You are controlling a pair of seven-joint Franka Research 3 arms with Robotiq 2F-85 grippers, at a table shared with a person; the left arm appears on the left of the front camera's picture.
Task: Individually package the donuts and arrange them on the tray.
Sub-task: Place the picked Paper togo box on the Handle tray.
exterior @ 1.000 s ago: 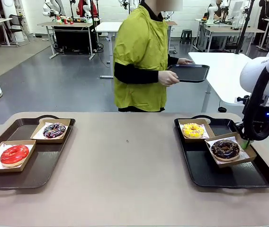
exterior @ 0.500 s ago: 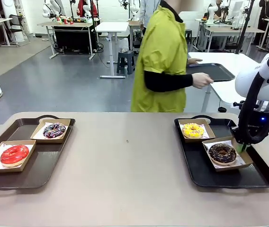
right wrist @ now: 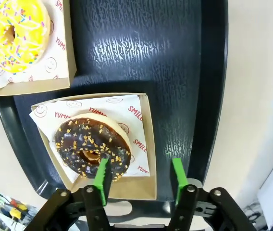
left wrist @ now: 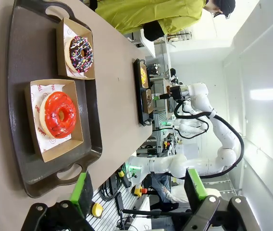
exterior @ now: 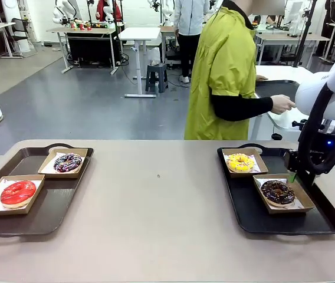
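Right hand (right wrist: 139, 180) hangs at the far right edge of the cardboard tray (right wrist: 146, 144) that carries the dark chocolate donut (right wrist: 92, 144); fingers spread, nothing between them, one pad over the donut's rim, the other past the carton's side wall. That carton sits on the black tray (exterior: 327, 221) at the bench's (exterior: 161, 200) right side, close by a second carton with the yellow-sprinkled donut (exterior: 240, 162).

Left hand (left wrist: 139, 190) spread wide and empty, well back from the dark tray (left wrist: 26, 86) on the bench's left, where the glossy red donut (left wrist: 59, 114) and the sprinkled chocolate donut (left wrist: 81, 54) each lie in a paper-lined carton.

Handling, by judgement: donuts light, soft, glaze easily marred, so take hold by the carton wall, not the ring. Thin card may flex or tilt under a one-sided pinch.

Person in yellow-green smock (exterior: 226, 71) stands past the far edge, turned away.
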